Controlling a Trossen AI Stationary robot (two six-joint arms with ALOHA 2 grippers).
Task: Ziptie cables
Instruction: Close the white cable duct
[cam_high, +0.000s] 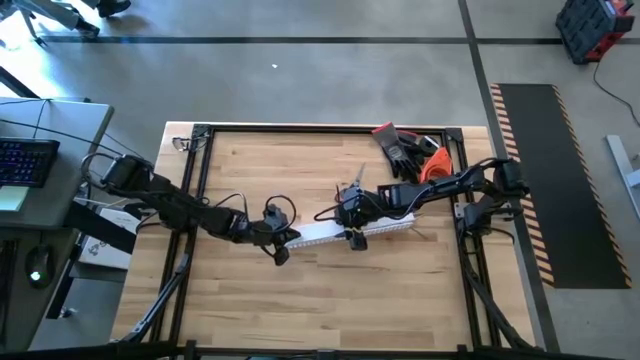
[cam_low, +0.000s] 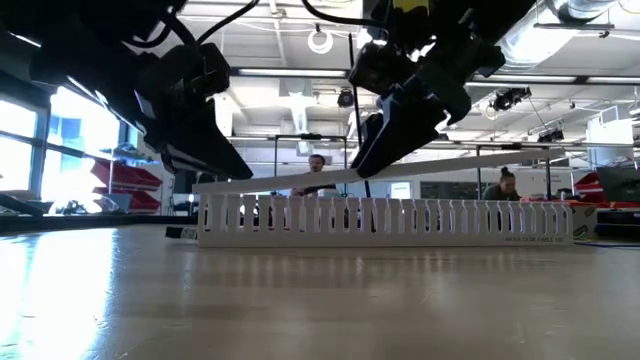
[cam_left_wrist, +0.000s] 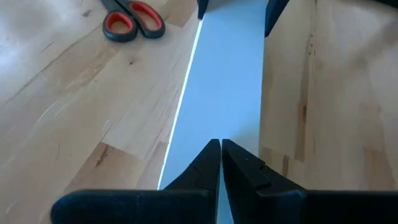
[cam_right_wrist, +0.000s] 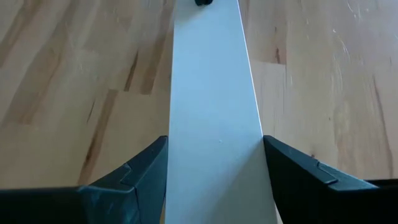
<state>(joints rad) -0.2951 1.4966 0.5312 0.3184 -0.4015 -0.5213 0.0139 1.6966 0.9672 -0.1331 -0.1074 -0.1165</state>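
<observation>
No clear sight of the cables: they can't be picked out on the desk (cam_high: 300, 300) or through the slots of the white slotted duct (cam_low: 400, 222), which lies across the middle of the desk. Over the duct sits the flat white strip (cam_right_wrist: 211, 124), running along it and tilted, lower at its left end. The right gripper (cam_right_wrist: 214, 140) is above the middle of the duct, jaws clamped on the strip's two long edges. The left gripper (cam_left_wrist: 221, 144) is at the strip's left end, jaws clenched tight together with their tips against it; whether they pinch it can't be told. Red-handled scissors (cam_left_wrist: 134, 18) lie just beyond the duct, and dark gloves (cam_high: 405, 150) sit at the far right corner.
</observation>
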